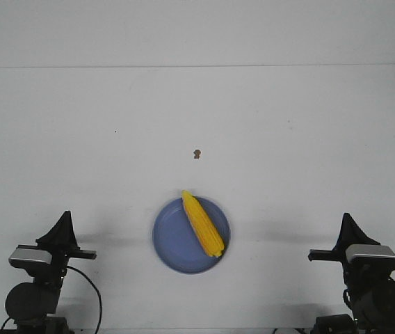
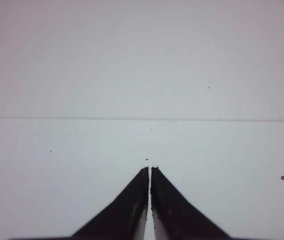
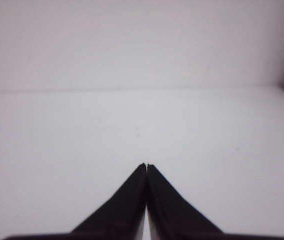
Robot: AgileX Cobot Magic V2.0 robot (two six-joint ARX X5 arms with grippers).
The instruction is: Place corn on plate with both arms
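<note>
1. The table point(image 1: 197, 118) was a plain white surface filling the front view, with a wall line at its far edge.
2. The left arm point(image 1: 34, 278) and the right arm point(image 1: 371, 278) stood at the near corners, well apart from each other and from everything else on the table.
3. The plate point(image 1: 173, 250), round and periwinkle blue, lay between the two pincers, roughly midway and level with them.
4. The corn point(image 1: 202, 224) lay on the plate's right half. Its long axis ran diagonally: the tapered tip pointed away from the robot and slightly toward the left pincer, reaching the far rim, while the blunt end sat near the rim on the right pincer's side.
5. The left gripper point(image 2: 149, 170) had its jaws pressed together with only a hairline gap, pinching nothing.
6. The right gripper point(image 3: 146, 166) likewise had its jaws pressed together, empty.
7. A small brown speck point(image 1: 197, 153) lay beyond the plate, farther from both pincers.
</note>
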